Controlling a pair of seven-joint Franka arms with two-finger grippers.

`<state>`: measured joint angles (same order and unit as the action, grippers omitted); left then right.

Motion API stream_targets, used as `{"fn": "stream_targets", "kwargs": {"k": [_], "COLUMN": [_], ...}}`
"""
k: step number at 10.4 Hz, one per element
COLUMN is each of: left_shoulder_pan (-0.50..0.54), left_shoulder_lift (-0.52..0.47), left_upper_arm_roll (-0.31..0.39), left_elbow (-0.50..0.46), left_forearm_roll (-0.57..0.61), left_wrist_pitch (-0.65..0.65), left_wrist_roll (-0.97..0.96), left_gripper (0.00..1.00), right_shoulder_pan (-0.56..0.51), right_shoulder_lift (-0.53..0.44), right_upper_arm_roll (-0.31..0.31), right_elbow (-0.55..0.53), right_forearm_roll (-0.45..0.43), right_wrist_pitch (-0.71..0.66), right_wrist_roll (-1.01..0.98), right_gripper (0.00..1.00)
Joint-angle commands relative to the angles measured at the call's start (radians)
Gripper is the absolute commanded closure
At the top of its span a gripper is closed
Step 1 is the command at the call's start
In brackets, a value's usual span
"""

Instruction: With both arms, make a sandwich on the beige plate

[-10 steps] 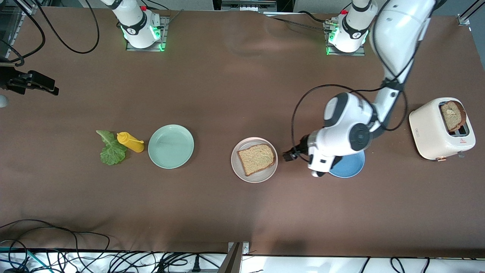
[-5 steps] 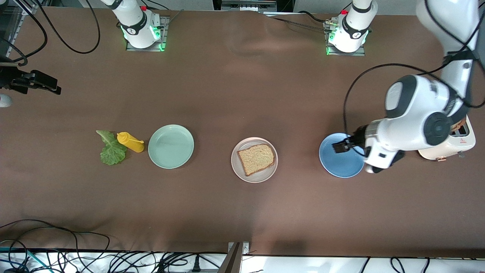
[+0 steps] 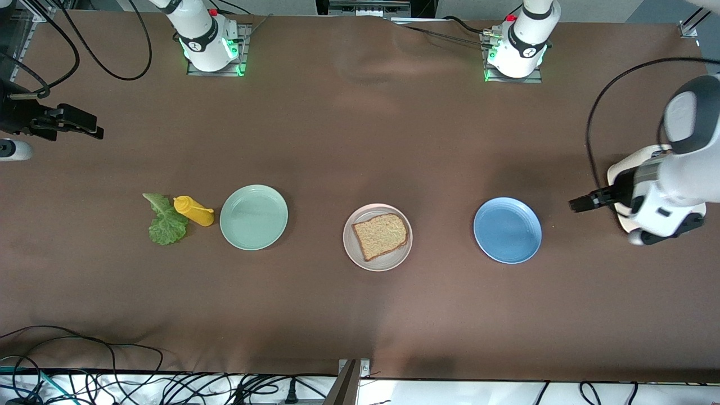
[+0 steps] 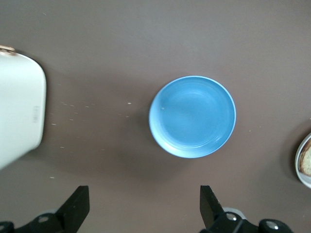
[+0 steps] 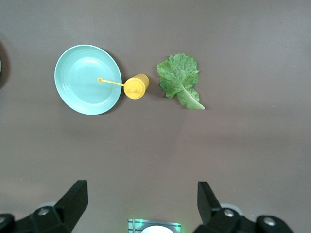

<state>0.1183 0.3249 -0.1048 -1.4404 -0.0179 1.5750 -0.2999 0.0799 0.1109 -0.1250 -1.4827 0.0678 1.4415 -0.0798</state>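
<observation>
White left arm's claw point(image 3: 579, 203) hangs spread beside the toaster point(image 4: 19, 114); right claw point(image 3: 93, 132) spread too; beige plate point(image 3: 388, 262) holds one bread slice point(image 3: 381, 235).

One square slice of brown bread point(image 3: 381, 235) lies flat on the beige plate point(image 3: 356, 253), turned slightly askew, nothing on top of it. The plate sits mid-bench. The crinkled green lettuce leaf point(image 3: 165, 221) lies flat on the bench toward my right arm's end, well apart from the plate.

Brown table point(image 3: 349, 129), trailing black cables point(image 3: 84, 349)
</observation>
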Motion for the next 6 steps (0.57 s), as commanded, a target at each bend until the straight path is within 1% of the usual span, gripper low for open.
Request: {"fn": "stream_targets", "kwargs": {"k": [1, 2, 3, 4, 5, 6], "left_shoulder_pan": [-0.016, -0.014, -0.012, -0.009, -0.005, -0.005], "left_shoulder_lift": [-0.007, -0.019, -0.045, -0.050, -0.052, -0.052], "left_upper_arm_roll": [0.020, 0.020, 0.017, 0.017, 0.017, 0.016], "left_elbow": [0.084, 0.092, 0.091, 0.092, 0.092, 0.091], "left_forearm_roll": [0.029, 0.024, 0.030, 0.027, 0.024, 0.029], "left_wrist_pitch": [-0.069, -0.082, -0.096, -0.107, -0.108, -0.112], "left_wrist_roll": [0.093, 0.103, 0.126, 0.157, 0.168, 0.166], "left_gripper": [0.00, 0.00, 0.00, 0.00, 0.00, 0.00], "right_shoulder_pan": [-0.023, -0.026, -0.034, -0.035, -0.037, -0.040], "right_shoulder_lift": [0.087, 0.143, 0.189, 0.217, 0.230, 0.227], "right_upper_arm_roll": [-0.031, -0.056, -0.061, -0.059, -0.048, -0.045], "right_elbow": [0.073, 0.112, 0.114, 0.107, 0.050, -0.035], "right_forearm_roll": [0.023, 0.023, 0.021, 0.014, -0.008, -0.013], "right_wrist_pitch": [-0.006, 0.009, 0.057, 0.100, 0.185, 0.300], "right_wrist_roll": [-0.163, -0.229, -0.259, -0.267, -0.273, -0.300], "right_gripper": [0.00, 0.00, 0.00, 0.00, 0.00, 0.00]}}
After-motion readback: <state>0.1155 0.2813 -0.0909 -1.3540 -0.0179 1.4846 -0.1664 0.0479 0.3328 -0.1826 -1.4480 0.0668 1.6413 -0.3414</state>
